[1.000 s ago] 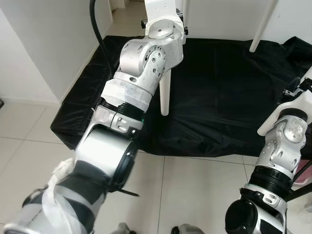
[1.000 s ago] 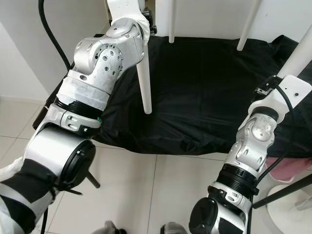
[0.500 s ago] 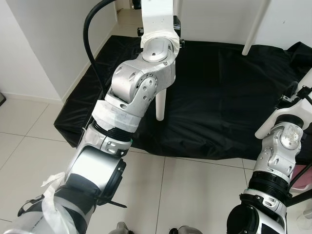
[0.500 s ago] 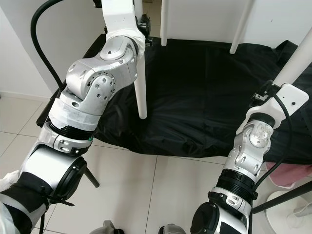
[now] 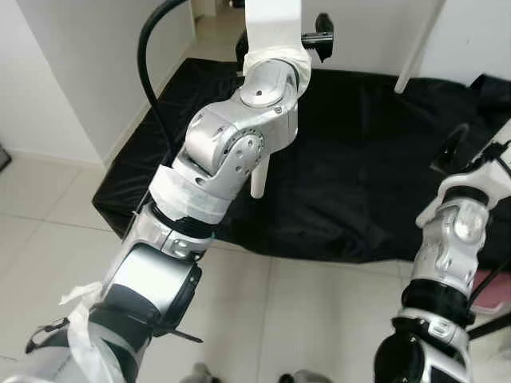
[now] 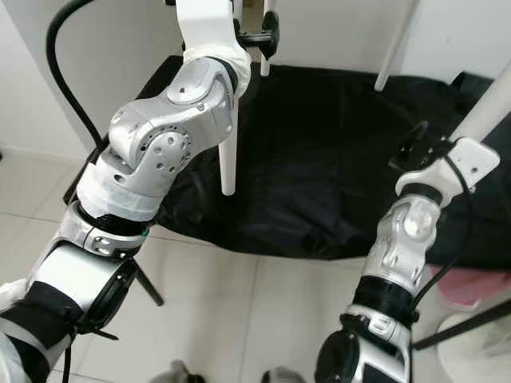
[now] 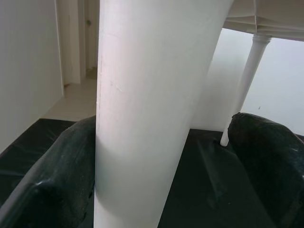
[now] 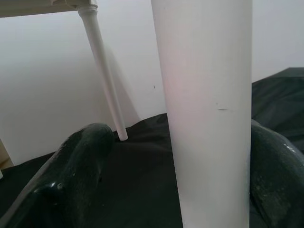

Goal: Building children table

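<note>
In the left eye view I see my left arm (image 5: 227,152) reaching up and forward to a white table leg (image 5: 258,179), whose lower end hangs just above a black sheet (image 5: 359,159) spread on the tiled floor (image 5: 48,239). My right arm (image 5: 451,247) rises at the right edge beside another white leg (image 5: 471,187).

In the right eye view that right leg (image 6: 489,108) slants up past the wrist, and two more legs (image 6: 393,52) stand at the back of the sheet near the white wall (image 6: 335,32).

In the left wrist view the left gripper (image 7: 161,180) has its fingers (image 7: 52,185) spread around the near leg (image 7: 147,114): one touches it, the other stands apart from it. A far leg (image 7: 247,80) joins the tabletop's underside (image 7: 266,21).

In the right wrist view the right gripper (image 8: 190,180) straddles its leg (image 8: 209,109), fingers (image 8: 71,180) spread, the one I can see clearly standing off it.
</note>
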Robot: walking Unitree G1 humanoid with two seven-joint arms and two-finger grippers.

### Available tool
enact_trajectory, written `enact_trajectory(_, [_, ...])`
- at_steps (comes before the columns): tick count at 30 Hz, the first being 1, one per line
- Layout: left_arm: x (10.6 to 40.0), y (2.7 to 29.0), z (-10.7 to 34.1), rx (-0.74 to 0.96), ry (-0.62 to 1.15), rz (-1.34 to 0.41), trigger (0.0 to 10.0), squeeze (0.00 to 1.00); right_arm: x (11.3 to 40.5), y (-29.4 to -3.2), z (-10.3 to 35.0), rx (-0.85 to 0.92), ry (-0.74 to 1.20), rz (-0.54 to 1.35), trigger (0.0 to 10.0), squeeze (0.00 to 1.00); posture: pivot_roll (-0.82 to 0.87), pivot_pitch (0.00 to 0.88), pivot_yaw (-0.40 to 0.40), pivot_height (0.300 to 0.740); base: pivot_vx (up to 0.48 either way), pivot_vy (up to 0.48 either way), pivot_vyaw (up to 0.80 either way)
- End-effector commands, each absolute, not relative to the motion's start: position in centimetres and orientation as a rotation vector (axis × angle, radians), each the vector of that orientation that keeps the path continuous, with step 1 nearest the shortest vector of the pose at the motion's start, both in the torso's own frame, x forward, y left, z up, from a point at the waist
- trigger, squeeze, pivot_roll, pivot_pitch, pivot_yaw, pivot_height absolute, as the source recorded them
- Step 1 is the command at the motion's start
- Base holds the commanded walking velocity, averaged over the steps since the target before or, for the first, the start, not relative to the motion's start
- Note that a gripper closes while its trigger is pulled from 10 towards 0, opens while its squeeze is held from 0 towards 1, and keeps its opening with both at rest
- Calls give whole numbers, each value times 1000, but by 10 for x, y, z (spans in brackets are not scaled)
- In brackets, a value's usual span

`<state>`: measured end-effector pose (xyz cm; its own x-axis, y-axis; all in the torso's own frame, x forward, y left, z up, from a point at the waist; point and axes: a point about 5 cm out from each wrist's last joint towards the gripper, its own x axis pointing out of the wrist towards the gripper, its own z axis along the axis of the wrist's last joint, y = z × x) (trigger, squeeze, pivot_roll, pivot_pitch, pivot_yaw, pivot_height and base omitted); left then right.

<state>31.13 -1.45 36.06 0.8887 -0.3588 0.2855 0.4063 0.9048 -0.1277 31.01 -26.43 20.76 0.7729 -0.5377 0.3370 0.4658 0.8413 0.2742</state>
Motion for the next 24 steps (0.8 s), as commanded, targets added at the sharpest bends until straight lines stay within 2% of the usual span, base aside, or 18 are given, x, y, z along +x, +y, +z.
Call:
enact_trajectory(1, [251,-71,373,-54,-385,-1237,10000,0,333,-212,193,206,-308,-295,10000,1000,-26,53,44,740,0,0,0])
enact_trajectory(24, [251,-71,373,-54,-385,-1237,10000,0,333,-212,193,206,-308,-295,10000,1000,-26,53,44,740,0,0,0])
